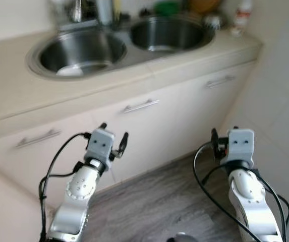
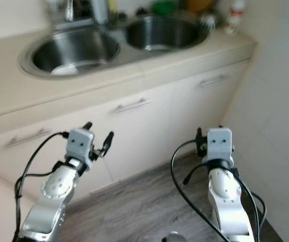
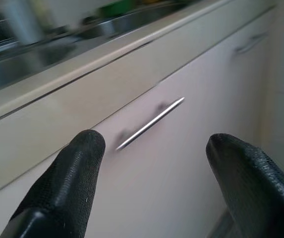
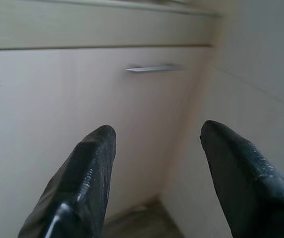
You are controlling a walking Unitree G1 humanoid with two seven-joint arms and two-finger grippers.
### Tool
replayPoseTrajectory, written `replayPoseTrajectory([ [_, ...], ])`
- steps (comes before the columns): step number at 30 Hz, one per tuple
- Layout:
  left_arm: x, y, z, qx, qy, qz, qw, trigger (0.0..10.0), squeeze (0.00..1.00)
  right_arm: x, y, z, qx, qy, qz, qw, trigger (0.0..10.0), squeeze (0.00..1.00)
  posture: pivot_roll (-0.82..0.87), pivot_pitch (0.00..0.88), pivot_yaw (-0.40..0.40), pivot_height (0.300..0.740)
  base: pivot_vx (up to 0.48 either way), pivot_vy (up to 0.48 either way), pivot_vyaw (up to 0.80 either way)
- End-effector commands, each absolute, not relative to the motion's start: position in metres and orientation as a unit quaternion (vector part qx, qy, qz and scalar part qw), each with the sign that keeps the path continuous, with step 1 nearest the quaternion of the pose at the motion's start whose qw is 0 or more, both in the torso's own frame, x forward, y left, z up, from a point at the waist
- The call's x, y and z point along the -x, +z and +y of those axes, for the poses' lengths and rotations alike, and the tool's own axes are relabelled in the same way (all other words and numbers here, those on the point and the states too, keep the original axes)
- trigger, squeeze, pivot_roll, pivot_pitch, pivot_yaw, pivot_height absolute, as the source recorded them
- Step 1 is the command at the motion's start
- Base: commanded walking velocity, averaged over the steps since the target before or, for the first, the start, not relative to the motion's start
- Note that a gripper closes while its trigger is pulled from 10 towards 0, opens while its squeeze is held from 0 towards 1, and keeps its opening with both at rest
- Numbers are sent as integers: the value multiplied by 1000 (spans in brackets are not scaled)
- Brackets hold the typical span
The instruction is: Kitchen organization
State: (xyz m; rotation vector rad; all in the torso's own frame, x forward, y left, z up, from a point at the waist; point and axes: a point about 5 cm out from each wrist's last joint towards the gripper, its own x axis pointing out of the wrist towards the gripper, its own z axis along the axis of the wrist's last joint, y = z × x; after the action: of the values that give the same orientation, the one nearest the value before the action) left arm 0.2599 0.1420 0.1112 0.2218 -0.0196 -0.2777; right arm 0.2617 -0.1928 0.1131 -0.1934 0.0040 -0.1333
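Here, item: cream flat-fronted cabinet door point(image 1: 149, 136) under the steel double sink point(image 1: 83, 53), bearing a slim brushed-metal bar handle point(image 1: 140, 105); likely rigid, light-swinging and smooth, best hooked at the bar's middle. Left gripper point(image 1: 115, 138) and right gripper point(image 4: 154, 163) both hang spread and empty before the doors. The left wrist view shows the handle's two standoffs; the head views show sink clutter.

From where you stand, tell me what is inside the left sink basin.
The round steel left sink basin holds one white dish-like object at its near edge. The basin's near wall hides whatever lies beneath it.
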Motion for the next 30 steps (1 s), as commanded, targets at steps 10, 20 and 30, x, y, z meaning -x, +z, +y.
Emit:
replayPoseTrajectory([
  [10,-263,114,137,-105,-143,-10,984,10000,0,-262,118,-198,103,-84,-9,991,10000,0,-94,49,34,740,0,0,-800],
  [20,-262,114,136,-105,-147,-13,983,10000,0,-262,120,-201,106,-99,-12,989,10000,0,-98,49,34,740,0,0,-800],
  [30,-262,113,135,-104,-151,-12,983,10000,0,-263,120,-204,108,-107,-14,988,10000,0,-100,48,34,740,0,0,-800],
])
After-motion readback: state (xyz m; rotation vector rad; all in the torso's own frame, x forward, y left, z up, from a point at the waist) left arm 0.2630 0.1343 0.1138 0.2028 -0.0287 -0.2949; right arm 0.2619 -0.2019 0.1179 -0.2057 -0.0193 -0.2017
